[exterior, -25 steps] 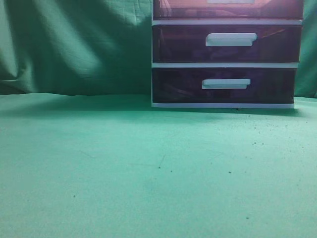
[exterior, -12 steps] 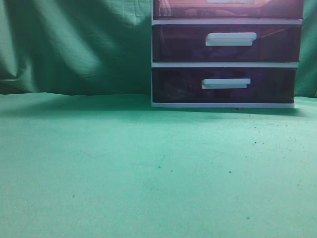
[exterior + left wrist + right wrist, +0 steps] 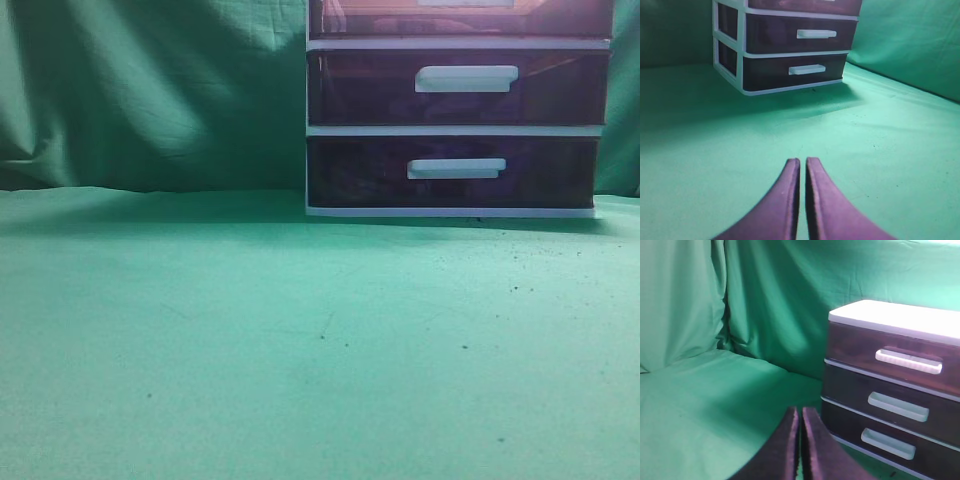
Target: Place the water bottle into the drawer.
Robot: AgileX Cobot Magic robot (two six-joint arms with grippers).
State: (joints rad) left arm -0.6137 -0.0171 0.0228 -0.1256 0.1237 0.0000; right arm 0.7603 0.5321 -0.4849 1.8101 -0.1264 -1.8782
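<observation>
A: Green cloth, item one: covers the tabletop (image 3: 300,340) and hangs as a backdrop (image 3: 150,90).

B: Item two?

A: Drawer unit (image 3: 455,110), dark fronts, white frame, three pale handles; all drawers closed. Lowest handle (image 3: 456,169) nearest the tabletop.

B: Pincers?

A: Left pincer (image 3: 802,165), fingers together, nothing held, above bare cloth. Right pincer (image 3: 800,415), fingers together, empty, beside the unit.

B: Water bottle?

A: Not in any view; location unknown. Judged only: probably light, smooth, round-sided, so likely to slip; hold at mid-body, squarely. A drawer must be opened first.
</observation>
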